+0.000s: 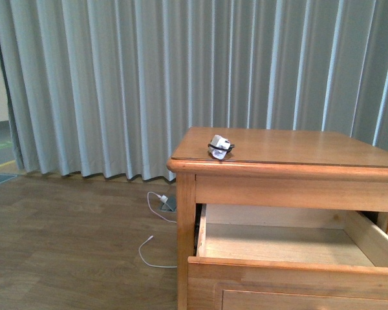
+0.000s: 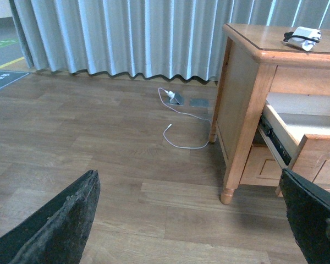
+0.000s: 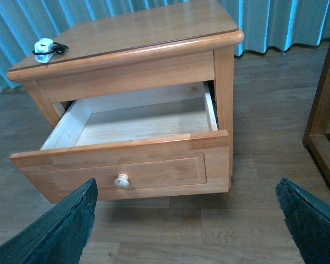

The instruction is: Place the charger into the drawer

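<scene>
The charger (image 1: 220, 146), a small white block wound with black cord, lies near the front left corner of the wooden nightstand's top (image 1: 291, 145); it also shows as the charger (image 2: 302, 37) and the charger (image 3: 45, 47). The drawer (image 3: 126, 165) with its round pale knob (image 3: 121, 180) stands pulled out, its inside (image 1: 278, 242) bare. My left gripper (image 2: 192, 220) is open above the floor, left of the nightstand. My right gripper (image 3: 190, 220) is open in front of the drawer, low over the floor. Neither arm shows in the front view.
A white plug with a long thin white cable (image 1: 156, 223) lies on the wooden floor by a floor socket (image 2: 176, 99). Grey curtains (image 1: 149, 77) hang behind. A wooden furniture leg (image 3: 324, 104) stands beside the nightstand in the right wrist view.
</scene>
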Action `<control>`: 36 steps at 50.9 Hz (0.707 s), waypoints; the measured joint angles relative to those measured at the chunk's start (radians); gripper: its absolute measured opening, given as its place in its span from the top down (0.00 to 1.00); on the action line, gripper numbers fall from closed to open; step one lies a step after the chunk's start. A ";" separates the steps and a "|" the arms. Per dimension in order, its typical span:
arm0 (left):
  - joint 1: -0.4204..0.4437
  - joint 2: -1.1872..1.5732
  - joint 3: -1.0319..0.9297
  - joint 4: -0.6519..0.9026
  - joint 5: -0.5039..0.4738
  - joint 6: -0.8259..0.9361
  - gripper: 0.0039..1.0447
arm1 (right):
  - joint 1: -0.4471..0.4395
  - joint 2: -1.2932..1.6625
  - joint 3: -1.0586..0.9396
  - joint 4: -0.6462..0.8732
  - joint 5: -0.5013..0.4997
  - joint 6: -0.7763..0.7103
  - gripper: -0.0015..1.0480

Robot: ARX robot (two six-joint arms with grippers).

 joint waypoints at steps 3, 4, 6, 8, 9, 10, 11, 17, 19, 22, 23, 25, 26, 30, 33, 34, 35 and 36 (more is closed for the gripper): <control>0.000 0.000 0.000 0.000 0.000 0.000 0.05 | 0.000 0.000 0.000 0.000 0.000 0.000 0.08; 0.000 0.000 0.000 0.000 0.000 0.000 0.05 | 0.000 0.000 0.000 0.000 0.000 0.000 0.08; 0.000 0.000 0.000 0.000 0.000 0.000 0.05 | 0.000 0.000 0.000 0.000 0.000 0.000 0.08; 0.000 0.000 0.000 0.000 0.000 0.000 0.05 | -0.001 -0.002 -0.002 0.005 0.001 -0.002 0.08; 0.000 0.000 0.000 0.000 0.000 0.000 0.05 | 0.000 -0.014 -0.013 0.034 0.006 -0.007 0.10; 0.000 0.000 0.000 0.000 0.000 0.000 0.05 | 0.005 -0.026 -0.029 0.070 0.023 -0.019 0.13; 0.000 0.000 0.000 0.000 0.000 0.000 0.05 | 0.014 -0.044 -0.046 0.100 0.045 -0.028 0.17; 0.000 0.000 0.000 0.000 0.000 0.000 0.05 | 0.127 -0.149 -0.092 0.112 0.163 -0.058 0.39; 0.000 0.000 0.000 0.000 0.000 0.000 0.05 | 0.164 -0.166 -0.100 0.103 0.198 -0.062 0.46; 0.000 0.000 0.000 0.000 0.000 0.000 0.05 | 0.214 -0.187 -0.113 0.091 0.247 -0.068 0.56; 0.000 0.000 0.000 0.000 0.000 0.000 0.05 | 0.231 -0.194 -0.117 0.088 0.263 -0.068 0.59; 0.000 0.000 0.000 0.000 0.000 0.000 0.05 | 0.261 -0.207 -0.124 0.081 0.293 -0.070 0.66; 0.000 0.000 0.000 0.000 0.000 0.000 0.05 | 0.275 -0.212 -0.126 0.079 0.306 -0.076 0.68; 0.000 0.000 0.000 0.000 0.000 0.000 0.05 | 0.298 -0.220 -0.127 0.078 0.314 -0.076 0.56; 0.000 0.000 0.000 0.000 0.000 0.000 0.05 | 0.302 -0.221 -0.127 0.078 0.315 -0.076 0.46; 0.000 0.000 0.000 0.000 0.000 0.000 0.05 | 0.303 -0.221 -0.127 0.078 0.315 -0.076 0.42; 0.000 0.000 0.000 0.000 0.000 0.000 0.05 | 0.303 -0.221 -0.127 0.078 0.315 -0.076 0.39; 0.000 0.000 0.000 0.000 0.000 0.000 0.05 | 0.303 -0.221 -0.127 0.078 0.315 -0.076 0.36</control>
